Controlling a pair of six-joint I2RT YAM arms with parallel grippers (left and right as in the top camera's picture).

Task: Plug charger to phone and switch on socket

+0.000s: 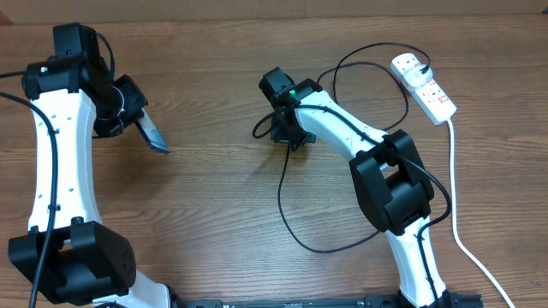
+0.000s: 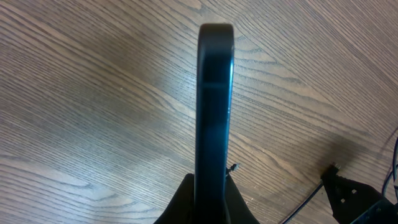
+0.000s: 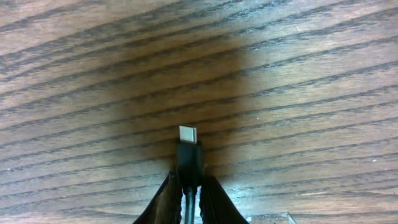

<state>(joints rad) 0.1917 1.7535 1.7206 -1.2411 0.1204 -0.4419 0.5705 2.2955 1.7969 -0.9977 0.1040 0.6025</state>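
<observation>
Right gripper (image 3: 188, 190) pinched the charger (image 3: 188, 152) tip at bottom centre; left gripper (image 2: 210, 202) clamped the phone (image 2: 214, 106) edge-on. Skinny grip there, so the tip could easily twist and miss.

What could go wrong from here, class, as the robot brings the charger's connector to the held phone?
1. The right gripper pinches the connector only at its back end, so it may twist on contact.
2. The left gripper holds the phone by one end, so pushing could tilt it.
3. The charger cable loops beside the right arm and might snag.
</observation>
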